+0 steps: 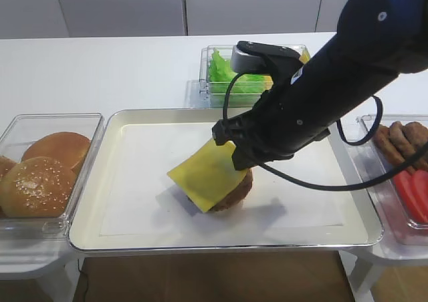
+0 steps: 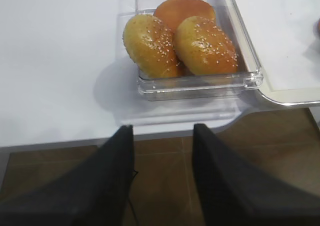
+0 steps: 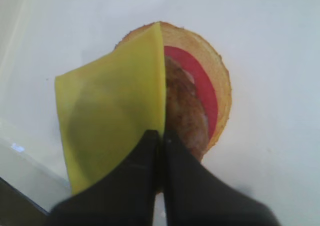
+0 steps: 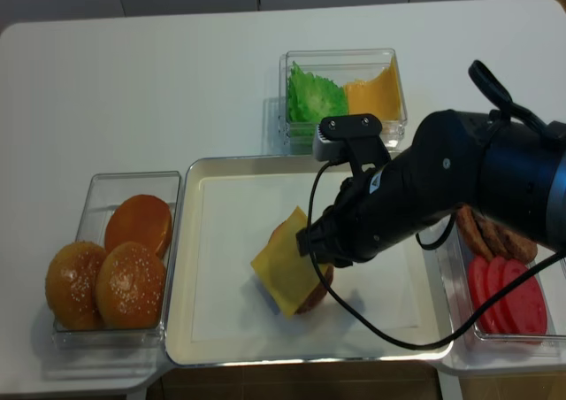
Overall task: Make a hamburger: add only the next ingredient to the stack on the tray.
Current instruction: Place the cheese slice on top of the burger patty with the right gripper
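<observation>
My right gripper [image 3: 161, 135] is shut on one edge of the yellow cheese slice [image 3: 110, 116]. The slice [image 1: 207, 175] hangs tilted, its lower part drooping to the left over the stack [image 1: 237, 194]. In the right wrist view the stack shows a tan bun half [image 3: 217, 76], a red slice and the brown patty [image 3: 187, 111], partly hidden by the cheese. It sits mid-tray on the silver tray [image 1: 87, 202]. My left gripper [image 2: 162, 128] is open and empty, off the table's front edge below the bun bin; neither high view shows it.
A clear bin of seeded buns [image 1: 40, 175] stands left of the tray. A bin with lettuce and cheese [image 4: 345, 95] is behind it. On the right, a bin [image 4: 504, 285] holds brown patties and tomato slices. The right arm [image 1: 334, 81] reaches across the tray.
</observation>
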Controlling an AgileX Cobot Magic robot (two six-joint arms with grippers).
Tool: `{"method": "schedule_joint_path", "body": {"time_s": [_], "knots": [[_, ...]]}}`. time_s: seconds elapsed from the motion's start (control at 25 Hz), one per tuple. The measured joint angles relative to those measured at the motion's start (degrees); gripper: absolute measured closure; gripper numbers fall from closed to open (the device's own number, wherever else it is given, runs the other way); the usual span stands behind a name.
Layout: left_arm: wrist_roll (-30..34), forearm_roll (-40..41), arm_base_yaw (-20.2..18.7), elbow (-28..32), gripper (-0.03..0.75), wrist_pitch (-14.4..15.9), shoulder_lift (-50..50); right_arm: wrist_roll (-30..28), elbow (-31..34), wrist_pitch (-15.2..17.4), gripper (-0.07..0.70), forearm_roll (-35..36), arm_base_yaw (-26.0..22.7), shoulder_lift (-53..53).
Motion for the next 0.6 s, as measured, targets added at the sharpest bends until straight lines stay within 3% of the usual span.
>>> {"method": "schedule_joint_path", "body": {"time_s": [0.6], "knots": [[0.0, 0.0, 0.0, 0.0, 0.422, 0.0, 0.0, 2.99, 0.0, 0.42, 0.601, -2.47, 0.0, 0.0]]}}
